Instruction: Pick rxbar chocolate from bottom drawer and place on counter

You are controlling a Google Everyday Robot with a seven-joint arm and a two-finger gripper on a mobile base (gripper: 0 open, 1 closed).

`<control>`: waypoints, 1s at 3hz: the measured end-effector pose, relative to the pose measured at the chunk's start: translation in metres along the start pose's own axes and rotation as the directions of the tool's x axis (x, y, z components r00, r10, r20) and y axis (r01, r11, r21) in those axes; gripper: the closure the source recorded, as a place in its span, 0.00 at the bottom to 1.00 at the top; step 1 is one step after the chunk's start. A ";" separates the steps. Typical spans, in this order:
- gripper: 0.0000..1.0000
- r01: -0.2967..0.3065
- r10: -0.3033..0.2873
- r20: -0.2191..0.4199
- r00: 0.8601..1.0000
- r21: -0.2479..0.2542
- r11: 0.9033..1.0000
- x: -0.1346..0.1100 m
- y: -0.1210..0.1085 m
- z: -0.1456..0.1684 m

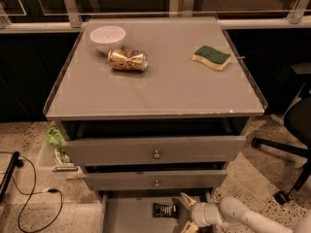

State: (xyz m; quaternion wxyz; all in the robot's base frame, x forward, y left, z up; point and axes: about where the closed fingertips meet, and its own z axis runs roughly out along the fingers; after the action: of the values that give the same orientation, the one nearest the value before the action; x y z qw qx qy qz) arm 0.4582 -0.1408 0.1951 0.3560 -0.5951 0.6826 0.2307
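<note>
The rxbar chocolate (164, 210) is a small black wrapper with white print lying flat on the floor of the open bottom drawer (130, 216). My gripper (187, 213) is low at the bottom edge of the view, inside the drawer just right of the bar, fingers spread open, one fingertip (186, 199) above and one below; it holds nothing. The white arm runs off to the lower right. The counter (155, 84) is the wide grey top of the cabinet above.
On the counter lie a white bowl (107, 37), a gold can (127, 59) on its side and a green-and-yellow sponge (211, 57). Two knobbed drawers (155, 153) stand slightly open above the bottom drawer. An office chair (296, 130) stands right; cables (29, 198) lie left.
</note>
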 end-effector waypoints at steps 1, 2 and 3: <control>0.00 0.000 0.000 0.030 1.000 -0.001 1.000 0.005 -0.010 0.021; 0.00 -0.004 0.005 0.031 1.000 -0.018 1.000 0.013 -0.015 0.044; 0.00 -0.008 0.008 0.007 1.000 -0.044 0.999 0.022 -0.013 0.062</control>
State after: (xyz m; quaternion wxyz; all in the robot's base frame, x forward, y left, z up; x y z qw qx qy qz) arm 0.4836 -0.1116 0.1406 0.3445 -0.5991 0.6784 0.2493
